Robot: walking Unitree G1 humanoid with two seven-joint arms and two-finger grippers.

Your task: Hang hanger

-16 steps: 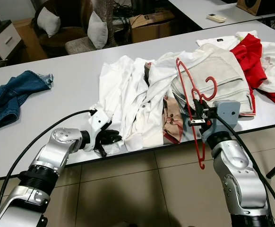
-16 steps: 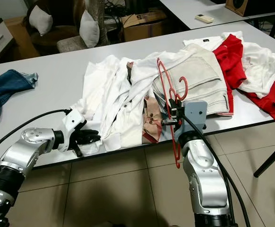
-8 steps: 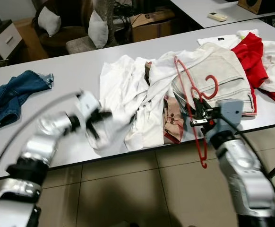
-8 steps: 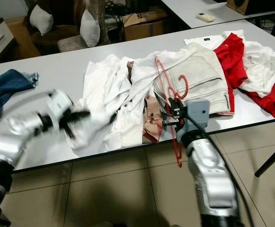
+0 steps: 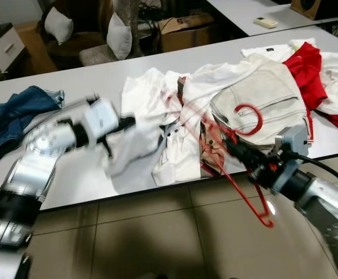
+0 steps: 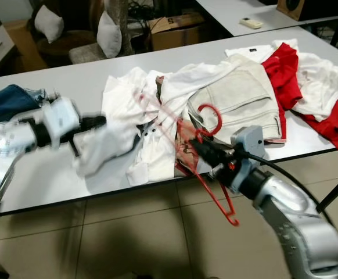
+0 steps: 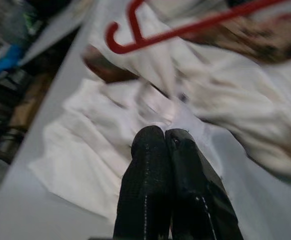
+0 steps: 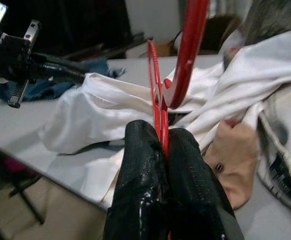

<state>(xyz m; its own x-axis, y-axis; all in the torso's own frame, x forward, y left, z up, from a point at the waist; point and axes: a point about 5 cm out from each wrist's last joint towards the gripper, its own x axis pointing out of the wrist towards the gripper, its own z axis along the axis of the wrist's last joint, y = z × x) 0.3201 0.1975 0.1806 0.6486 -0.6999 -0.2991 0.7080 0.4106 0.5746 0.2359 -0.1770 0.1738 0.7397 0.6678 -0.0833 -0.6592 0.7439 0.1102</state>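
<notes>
Right tool [image 8: 164, 150] clamped on red hanger [image 5: 245, 154], lower right | left tool [image 7: 168, 145] closed pinching white shirt [image 5: 135, 142], centre left | clothes heaped on table [image 5: 82, 87]

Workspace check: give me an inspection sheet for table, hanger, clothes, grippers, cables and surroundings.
Surface: grey table, tiled floor below.
Job's things: red hanger; white shirt lifted at one end.
Clutter: beige trousers, red garment, jeans, remote.
Grippers: right gripper shut on the hanger; left gripper shut on the shirt, blurred.
Cables: black cable along right arm.
Surroundings: chair with pillows, cardboard box.
</notes>
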